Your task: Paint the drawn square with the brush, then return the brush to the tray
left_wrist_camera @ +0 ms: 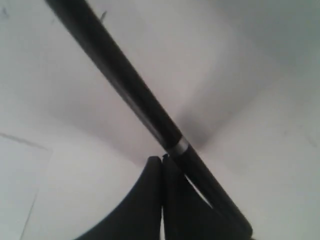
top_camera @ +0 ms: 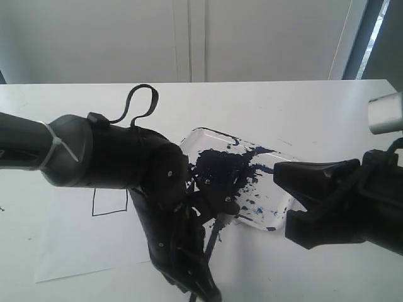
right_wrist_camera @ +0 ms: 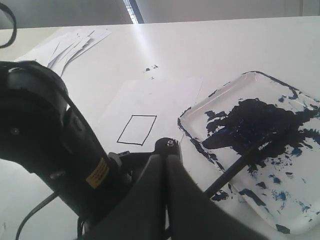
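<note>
Painting not begun: the drawn square (right_wrist_camera: 136,130) was only a bare outline.
The brush (left_wrist_camera: 125,85) slanted with its tip in the blue-black paint of the tray (top_camera: 214,132). Its handle crossed the tips of the left gripper (left_wrist_camera: 161,159), whose jaws were pressed together; I couldn't tell whether they gripped it. The right gripper (right_wrist_camera: 166,152) hung closed and empty near the tray. Painting and returning remained, I judged.

Lighting: bright, diffuse daylight; pale window strip (top_camera: 373,31) at upper right of exterior view. White counter (top_camera: 283,107) nearly washed out; dark left arm (top_camera: 113,157) loses detail. Left wrist view: soft, unfocused; brush (left_wrist_camera: 125,85) blurred, faint grey shadow beneath. Right wrist view: sharpest; glare streak across counter.
</note>
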You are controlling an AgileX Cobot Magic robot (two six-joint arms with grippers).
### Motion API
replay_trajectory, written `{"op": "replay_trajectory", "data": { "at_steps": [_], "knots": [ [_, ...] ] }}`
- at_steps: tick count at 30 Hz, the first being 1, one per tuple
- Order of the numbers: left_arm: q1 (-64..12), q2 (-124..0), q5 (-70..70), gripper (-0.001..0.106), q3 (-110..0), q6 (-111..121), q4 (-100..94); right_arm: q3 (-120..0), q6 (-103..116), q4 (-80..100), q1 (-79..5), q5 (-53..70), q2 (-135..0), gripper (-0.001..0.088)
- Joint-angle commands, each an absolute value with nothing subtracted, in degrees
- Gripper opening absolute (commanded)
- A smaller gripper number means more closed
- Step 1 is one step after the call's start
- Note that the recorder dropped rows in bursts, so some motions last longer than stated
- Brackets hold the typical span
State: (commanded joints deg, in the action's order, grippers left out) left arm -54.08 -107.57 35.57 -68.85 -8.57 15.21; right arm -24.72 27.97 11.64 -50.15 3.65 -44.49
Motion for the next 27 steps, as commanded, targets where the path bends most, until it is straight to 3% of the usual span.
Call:
{"op": "replay_trajectory", "data": {
  "at_steps": [27],
  "knots": [
    [-58.63,-113.44,33.94,0.000,-80.08,-11.61,23.28,-24.72,28.30,16.40,-50.15,9.91,-33.08,0.0000]
  ]
}}
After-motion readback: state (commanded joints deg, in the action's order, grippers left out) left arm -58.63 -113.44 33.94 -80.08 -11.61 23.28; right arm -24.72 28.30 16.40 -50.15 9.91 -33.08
